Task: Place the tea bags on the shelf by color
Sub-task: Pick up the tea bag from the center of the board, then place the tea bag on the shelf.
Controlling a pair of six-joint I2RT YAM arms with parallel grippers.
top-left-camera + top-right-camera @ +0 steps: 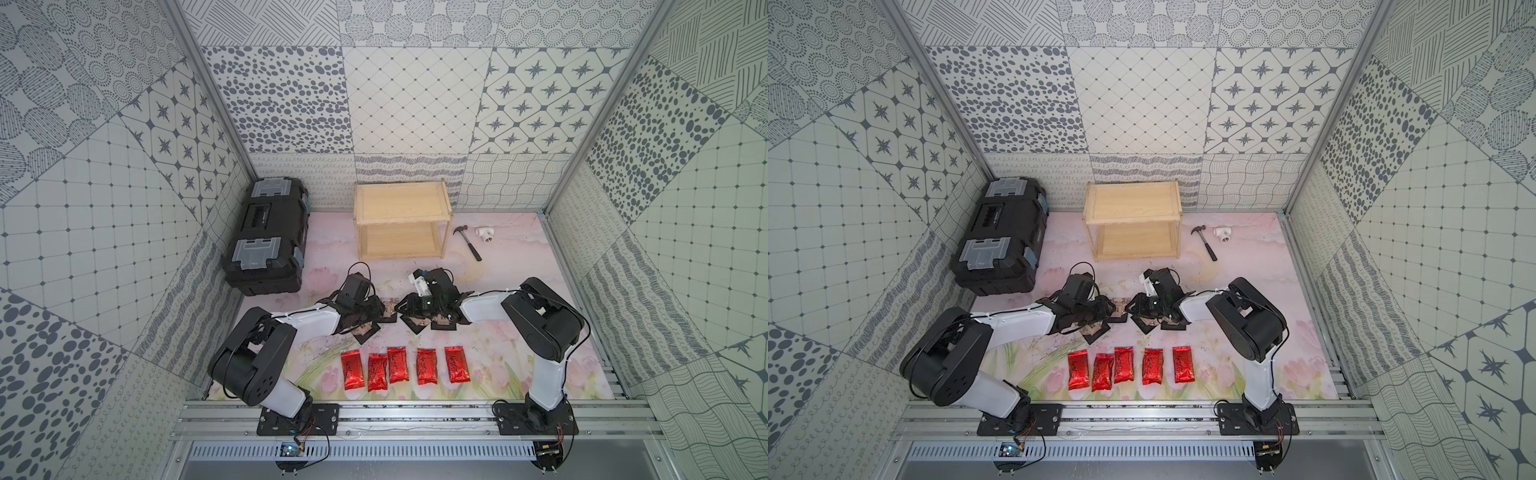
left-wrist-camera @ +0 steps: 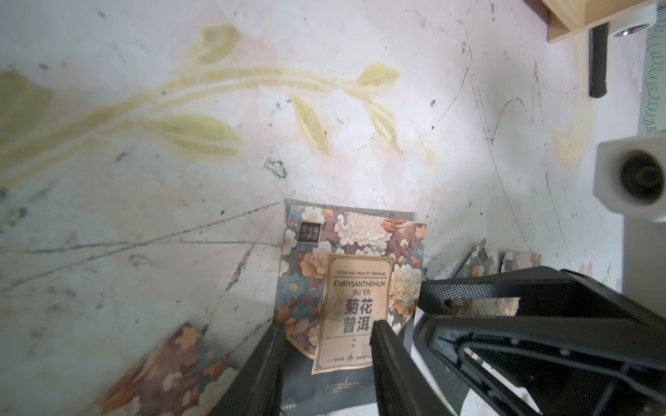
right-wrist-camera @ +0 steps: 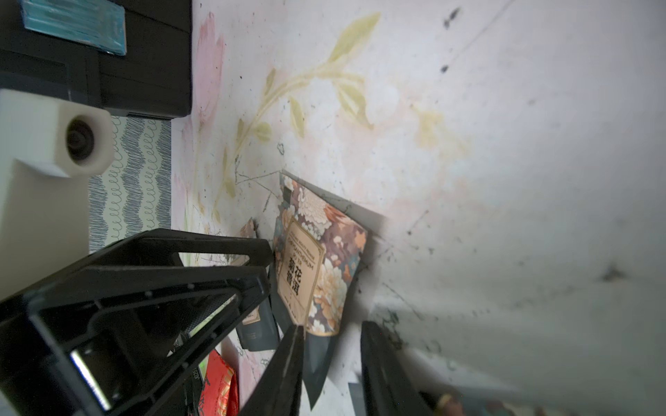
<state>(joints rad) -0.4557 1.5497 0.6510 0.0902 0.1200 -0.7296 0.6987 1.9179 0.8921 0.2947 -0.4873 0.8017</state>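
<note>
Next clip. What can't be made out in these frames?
Black bags: both top views, arms cover most; count unclear.
Left tool: left wrist view, fingers flank a black bag; picture edge cuts them, grip unclear.
Red bags: top views, writing too small.
Shelf: top board hides part of the lower tier.

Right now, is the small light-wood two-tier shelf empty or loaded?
Empty. Both boards of the light-wood two-tier shelf are bare in both top views; the five shiny red foil packets lie in a row on the table.

Rowed red bags (image 1: 398,365), clustered black bags (image 2: 346,252), shelf (image 1: 401,203)
</note>
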